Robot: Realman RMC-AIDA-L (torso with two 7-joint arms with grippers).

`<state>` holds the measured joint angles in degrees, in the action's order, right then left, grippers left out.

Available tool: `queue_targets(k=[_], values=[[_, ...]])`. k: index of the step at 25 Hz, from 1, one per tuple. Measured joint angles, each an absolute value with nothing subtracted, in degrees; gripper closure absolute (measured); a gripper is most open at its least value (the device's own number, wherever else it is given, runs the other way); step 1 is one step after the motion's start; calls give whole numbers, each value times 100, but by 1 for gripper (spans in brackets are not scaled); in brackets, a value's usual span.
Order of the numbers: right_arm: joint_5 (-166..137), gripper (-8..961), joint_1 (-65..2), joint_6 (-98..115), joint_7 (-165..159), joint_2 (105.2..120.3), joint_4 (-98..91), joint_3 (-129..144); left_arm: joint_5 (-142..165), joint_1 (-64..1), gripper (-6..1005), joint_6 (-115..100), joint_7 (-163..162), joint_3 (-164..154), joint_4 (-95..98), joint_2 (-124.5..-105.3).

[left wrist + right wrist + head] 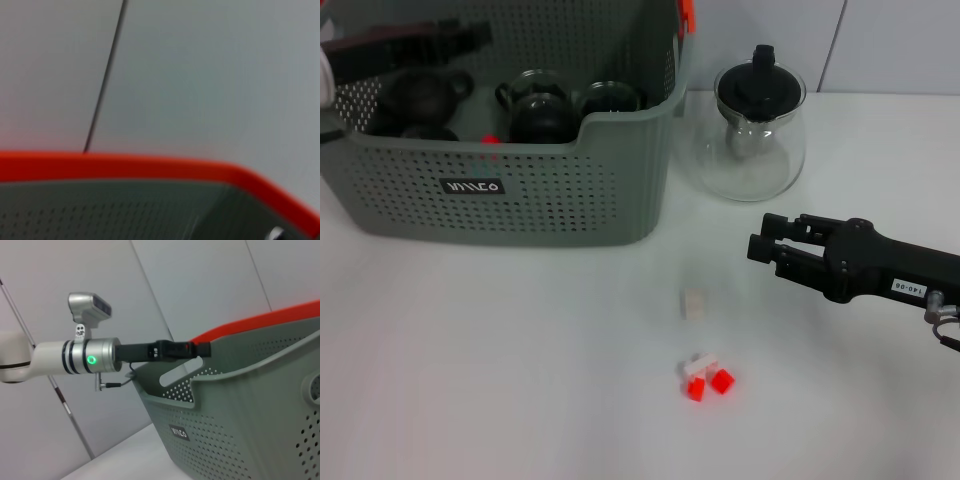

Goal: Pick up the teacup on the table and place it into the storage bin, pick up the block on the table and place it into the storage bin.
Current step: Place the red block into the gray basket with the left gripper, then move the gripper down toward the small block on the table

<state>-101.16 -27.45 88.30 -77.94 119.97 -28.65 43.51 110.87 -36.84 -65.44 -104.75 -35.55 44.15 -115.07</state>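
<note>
The storage bin [520,200] looks like matt perforated plastic. The teapot [752,130] is clear glossy glass under a black plastic-looking lid. The table [470,360] looks smooth.

The storage bin [510,200] stands at the far left of the table [470,380], its label [473,186] on the near wall. Inside it sit several dark teapots and cups [535,105], side by side along the near wall. Just to the bin's right, close beside it, stands a glass teapot [752,135] with its lid on. Nearer the robot, right of the bin's near corner, a small block [694,303] lies alone on the table; a little nearer still lies a cluster of small blocks [705,379], touching one another. The right gripper [767,250] hangs over the table right of the lone block and in front of the teapot. The left gripper [200,348] reaches over the bin's left rim.
</note>
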Motion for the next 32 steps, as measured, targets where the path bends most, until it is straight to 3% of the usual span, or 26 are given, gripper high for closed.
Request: queue_targets(k=[6, 8, 11, 15, 17, 28, 32], values=[[-10116, 373, -2744, 8859, -7796, 11997, -2865, 4350, 9834, -3186, 427, -7954, -9866, -2856, 4502, -11561], [-10116, 373, -2742, 8858, -7796, 11997, -2865, 4350, 9246, -2612, 333, -9697, -8745, -2587, 4314, -11659], [-10116, 372, -2759, 8837, -7796, 11997, -2850, 4350, 9454, -2151, 170, -10353, -8048, -2702, 4290, -11823], [-10116, 372, -2806, 8816, -7796, 11990, -2814, 4350, 10095, -1447, 183, -10440, -6255, -3026, 4093, -12294], [-10116, 371, -2829, 8813, -7796, 11991, -2813, 4351, 10362, -1242, 189, -10337, -5443, -3288, 3798, -12422], [-10213, 369, -2808, 8822, -7796, 11973, -2831, 4359, 11212, -1557, 224, -9310, -4531, -3789, 2309, -12412], [-11261, 369, -2882, 9381, -7972, 11896, -3312, 4521, 11195, -1453, 298, -9489, -4559, -3484, 2437, -12359]])
